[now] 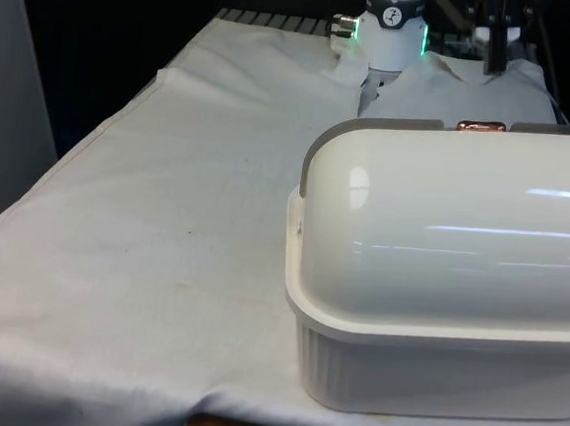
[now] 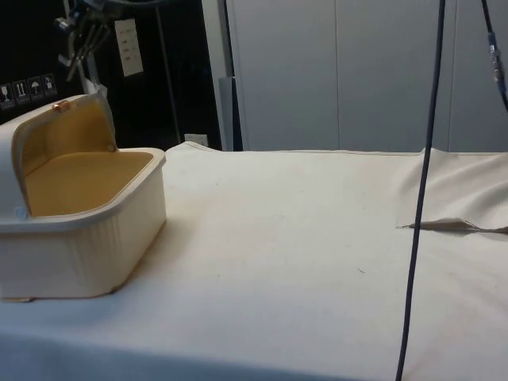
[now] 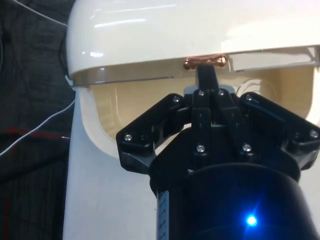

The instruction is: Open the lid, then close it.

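Now gripper (image 3: 206, 75) is above copper handle (image 3: 205, 61); bread box (image 1: 437, 284) lid (image 1: 452, 226) raised.

White arm with green ring lights, matte black two-finger gripper.

In the front view, the white rounded arm segment (image 1: 392, 29) carried a black band near its upper end and a green light on either side. In the wrist view, the matte black plastic gripper (image 3: 206, 75) had angular linkage plates fanning out from a central block, each fixed with small silver screws; narrow black fingers (image 3: 206, 80) rose from the centre. Below them sat a glossy black cylindrical housing (image 3: 225, 200).
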You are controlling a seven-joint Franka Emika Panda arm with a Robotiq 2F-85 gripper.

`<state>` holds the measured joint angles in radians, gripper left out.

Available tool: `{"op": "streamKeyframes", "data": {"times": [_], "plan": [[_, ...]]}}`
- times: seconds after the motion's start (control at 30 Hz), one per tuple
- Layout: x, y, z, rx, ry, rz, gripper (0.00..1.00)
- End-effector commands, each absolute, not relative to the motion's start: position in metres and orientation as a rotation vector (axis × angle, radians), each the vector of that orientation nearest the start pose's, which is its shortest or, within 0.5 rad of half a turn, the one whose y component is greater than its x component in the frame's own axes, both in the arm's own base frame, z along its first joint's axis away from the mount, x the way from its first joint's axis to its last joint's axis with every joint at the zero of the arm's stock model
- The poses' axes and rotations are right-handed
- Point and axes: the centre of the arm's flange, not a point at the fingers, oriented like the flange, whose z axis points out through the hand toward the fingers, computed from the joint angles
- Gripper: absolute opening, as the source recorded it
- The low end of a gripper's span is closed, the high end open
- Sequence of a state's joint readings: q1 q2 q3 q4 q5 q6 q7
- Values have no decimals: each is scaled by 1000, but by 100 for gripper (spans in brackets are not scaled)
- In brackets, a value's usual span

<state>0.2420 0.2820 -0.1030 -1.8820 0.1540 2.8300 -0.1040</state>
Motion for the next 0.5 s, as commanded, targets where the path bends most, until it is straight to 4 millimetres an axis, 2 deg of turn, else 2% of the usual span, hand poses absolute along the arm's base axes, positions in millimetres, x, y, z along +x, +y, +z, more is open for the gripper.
{"op": "streamKeyframes", "data": {"times": [0.0, 0.13, 0.17, 0.2, 0.43, 0.47], "plan": [[660, 88, 443, -2900, -183, -995, 0], [661, 88, 455, -2899, -188, -994, 0], [661, 90, 453, -2887, -189, -999, 0], [661, 88, 461, -2898, -191, -997, 0], [662, 88, 482, -2898, -211, -1010, 0], [662, 89, 480, -2888, -213, -1014, 0]]}}
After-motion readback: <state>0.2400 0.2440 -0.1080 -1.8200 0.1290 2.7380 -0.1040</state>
